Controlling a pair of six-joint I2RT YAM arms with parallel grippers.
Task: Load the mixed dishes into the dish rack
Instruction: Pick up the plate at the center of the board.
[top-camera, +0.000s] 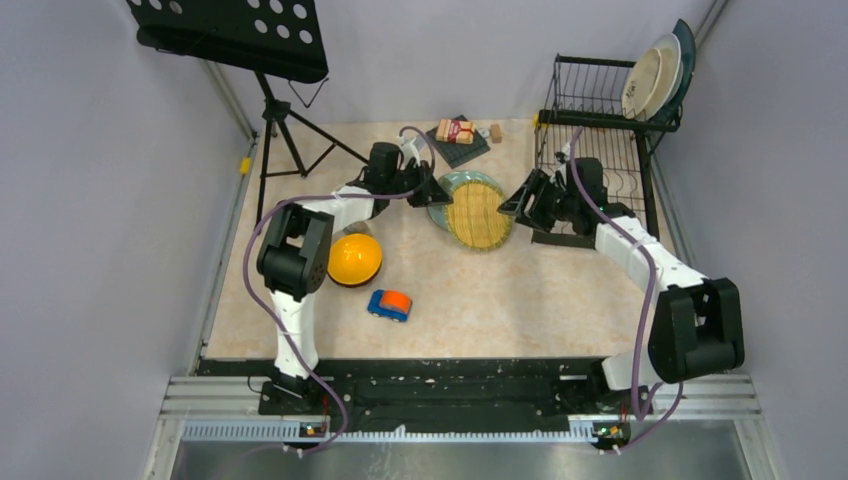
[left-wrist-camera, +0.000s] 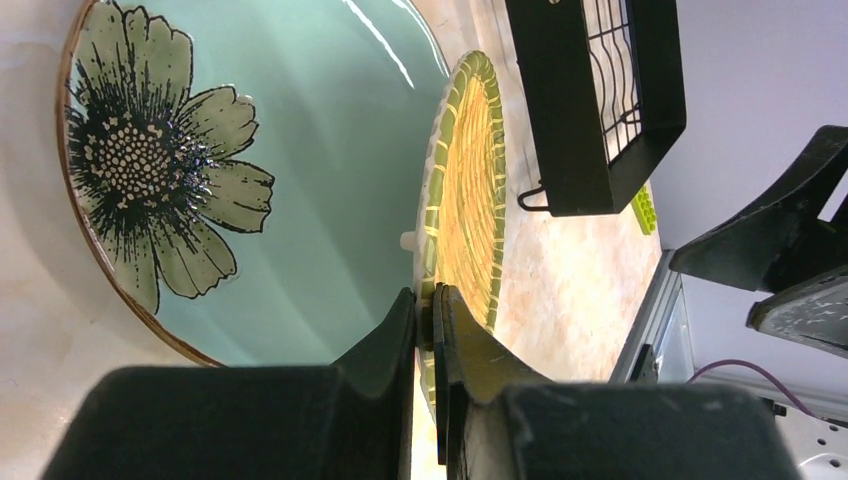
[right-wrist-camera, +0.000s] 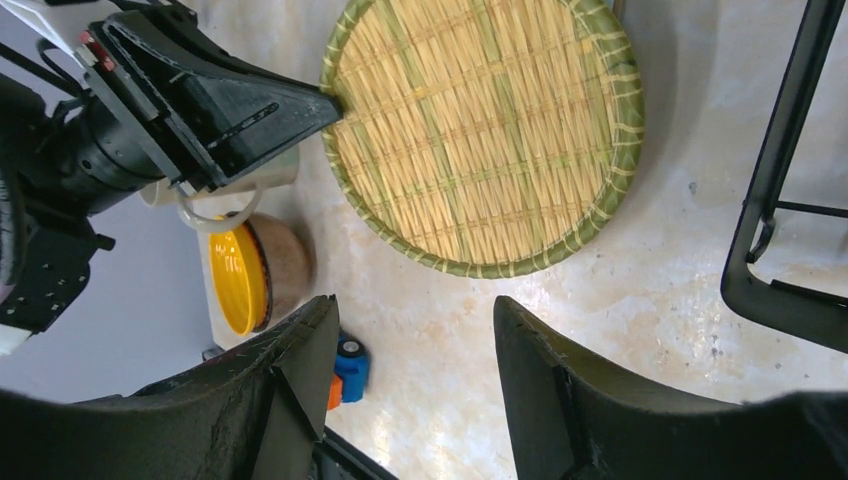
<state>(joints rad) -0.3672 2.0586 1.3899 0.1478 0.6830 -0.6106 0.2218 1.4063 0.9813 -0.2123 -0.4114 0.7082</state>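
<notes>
Straw-yellow weave with a green edge: the yellowish round plate (right-wrist-camera: 480, 130) was tilted up, and the left gripper (left-wrist-camera: 430, 310) had it. Its fingers were pressed together on the near rim, with only that thin rim between them. Just behind the pinch, the mint-green plate (left-wrist-camera: 300, 150) with its dark flower lay flat on the table, and the woven plate leaned up off it.

Across the woven disc from the left fingertips hung the right gripper (right-wrist-camera: 412, 305). Its fingers were partly open with nothing between them, close to the plate's opposite rim, and no contact showed.

Just past the right gripper's outer side stood the dish rack (top-camera: 600, 170), its low base right beside the hand. Up in the raised tier, well beyond the fingers, a cream plate (top-camera: 643, 82) and the dark teal square plate (top-camera: 686, 60) stood on edge.

Back by the left arm's elbow, well behind its fingers, sat the orange-yellow bowl (top-camera: 354, 258), with a toy car (top-camera: 389, 304) near it.
</notes>
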